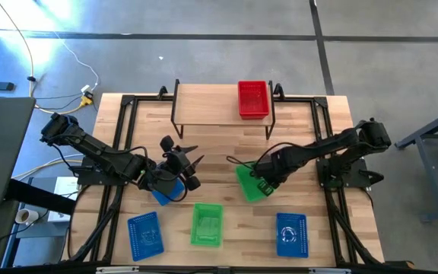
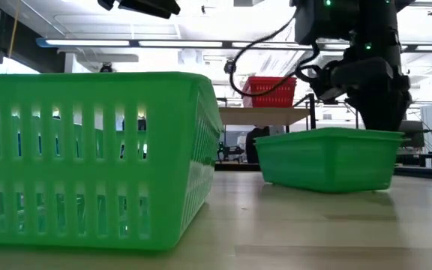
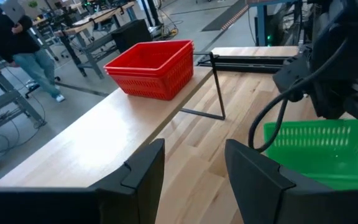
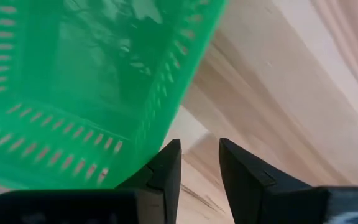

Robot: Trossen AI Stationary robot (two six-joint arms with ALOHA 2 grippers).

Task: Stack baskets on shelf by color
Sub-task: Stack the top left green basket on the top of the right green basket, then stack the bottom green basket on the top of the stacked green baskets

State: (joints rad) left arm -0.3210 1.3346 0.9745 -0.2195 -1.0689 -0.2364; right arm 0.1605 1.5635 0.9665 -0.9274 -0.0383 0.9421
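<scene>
The shelf (image 1: 223,106) stands at the table's far side, with stacked red baskets (image 1: 253,99) on its right end. My right gripper (image 4: 199,146) points down at the right edge of a green basket (image 1: 248,185) that rests on the table at centre right. Its fingers are open, with bare wood showing between them. My left gripper (image 3: 194,146) hovers open at centre left, aimed at the shelf, with nothing between its fingers. A blue basket (image 1: 166,192) lies under that arm. My right gripper has one finger (image 4: 166,165) right beside the green basket's rim (image 4: 146,127), coming from above. I cannot tell whether it touches. The basket sits with its bottom on the table.
Along the near edge lie a blue basket (image 1: 144,234), a green basket (image 1: 207,224) and another blue basket (image 1: 291,234). The shelf's left and middle (image 1: 204,103) are bare wood. Black frame rails run along both table sides.
</scene>
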